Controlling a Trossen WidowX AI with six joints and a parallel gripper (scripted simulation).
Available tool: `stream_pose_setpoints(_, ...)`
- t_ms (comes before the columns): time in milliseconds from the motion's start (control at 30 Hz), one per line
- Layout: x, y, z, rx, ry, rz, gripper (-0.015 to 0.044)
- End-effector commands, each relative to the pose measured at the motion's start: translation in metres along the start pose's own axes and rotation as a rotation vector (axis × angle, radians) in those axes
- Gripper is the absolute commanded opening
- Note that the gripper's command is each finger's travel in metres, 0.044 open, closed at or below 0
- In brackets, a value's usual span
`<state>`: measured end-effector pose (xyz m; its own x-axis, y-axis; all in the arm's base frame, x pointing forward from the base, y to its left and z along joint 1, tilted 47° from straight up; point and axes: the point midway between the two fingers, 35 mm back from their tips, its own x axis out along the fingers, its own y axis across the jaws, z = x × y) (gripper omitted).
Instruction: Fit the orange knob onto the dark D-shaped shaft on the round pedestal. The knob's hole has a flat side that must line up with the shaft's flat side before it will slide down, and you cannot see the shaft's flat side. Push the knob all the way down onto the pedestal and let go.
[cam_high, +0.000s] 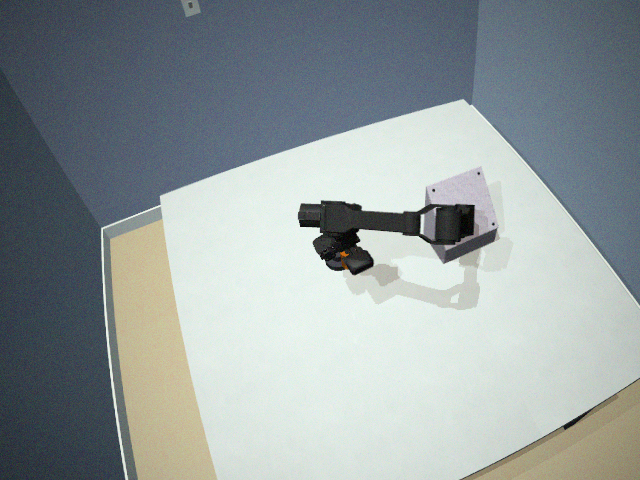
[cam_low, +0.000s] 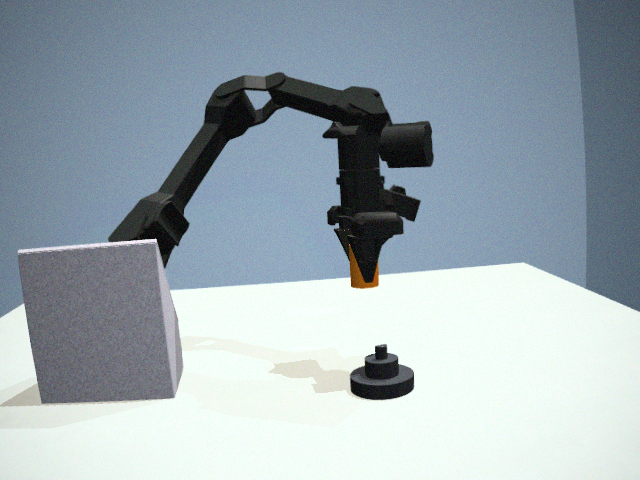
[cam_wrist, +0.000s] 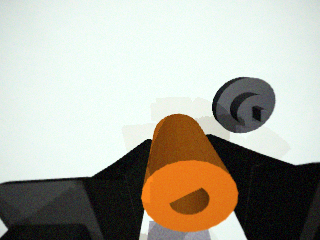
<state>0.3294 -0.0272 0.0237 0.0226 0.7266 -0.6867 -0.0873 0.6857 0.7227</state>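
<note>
The orange knob (cam_high: 344, 254) (cam_low: 356, 279) (cam_wrist: 177, 145) is upright between the fingers of my gripper (cam_low: 366, 272) (cam_wrist: 178, 142), which is shut on it well above the table. The knob's D-shaped hole (cam_wrist: 192, 202) faces the wrist camera, flat side to the upper left and round side to the lower right. The round dark pedestal (cam_high: 334, 264) (cam_low: 382, 388) (cam_wrist: 260, 89) stands on the table, up and right of the knob in the wrist view and partly covered by the gripper in the top view. Its short shaft (cam_low: 381, 351) (cam_wrist: 257, 113) is bare; I cannot tell its flat side.
A pale lilac block (cam_high: 457, 190) (cam_low: 98, 320) with a sloping side stands near the arm's base, well away from the pedestal. The arm arches over from it. The white table (cam_high: 310, 361) (cam_low: 491, 423) carries the arm's shadow beside the pedestal. Blue walls stand behind.
</note>
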Motion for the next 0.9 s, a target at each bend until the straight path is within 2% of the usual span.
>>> stream_pose_setpoints(0, 0.000, -0.015, 0.002, -0.007, -0.008, -0.009, 0.0000)
stream_pose_setpoints(867, 0.026, -0.095, -0.008, -0.010, -0.008, -0.007, 0.0000)
